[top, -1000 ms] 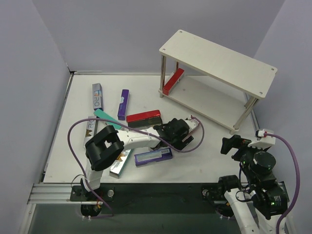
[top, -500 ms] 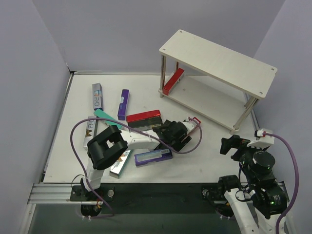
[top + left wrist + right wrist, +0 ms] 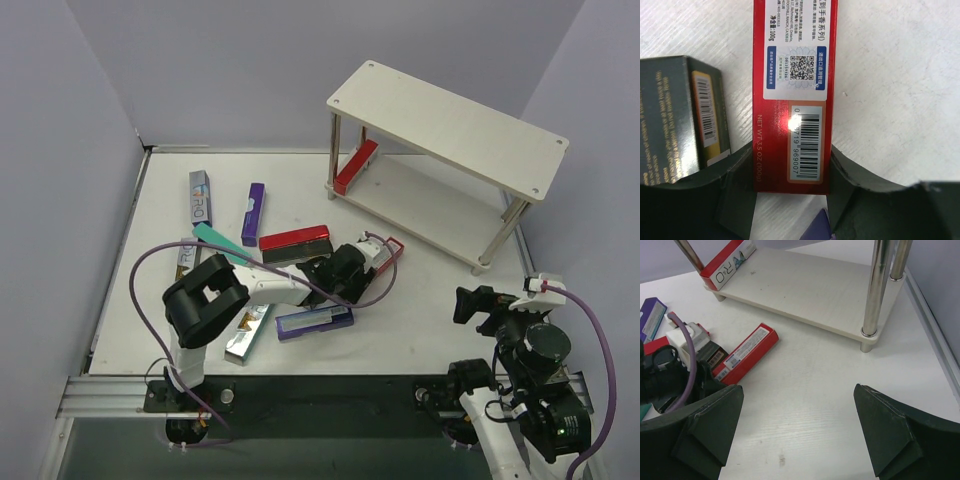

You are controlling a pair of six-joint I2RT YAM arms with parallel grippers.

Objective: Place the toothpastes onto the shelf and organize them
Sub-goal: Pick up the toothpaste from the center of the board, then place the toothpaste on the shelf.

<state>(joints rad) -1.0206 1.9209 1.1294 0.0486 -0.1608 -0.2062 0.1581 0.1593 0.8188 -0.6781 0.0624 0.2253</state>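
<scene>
Near the centre of the table (image 3: 420, 300), the left gripper (image 3: 792, 170) has its jaws pressed against both long sides of a red toothpaste carton (image 3: 790, 75) lying flat. The right gripper (image 3: 797, 425) hangs wide apart by the near right corner, holding nothing. The shelf (image 3: 450, 125) stands at the far right, with a second red carton (image 3: 356, 166) on its lower board.

You see a red carton (image 3: 771, 125) with white label (image 3: 795, 50) and barcode (image 3: 805, 145), a black carton (image 3: 670, 120) with gold print, a beige shelf (image 3: 450, 125)
</scene>
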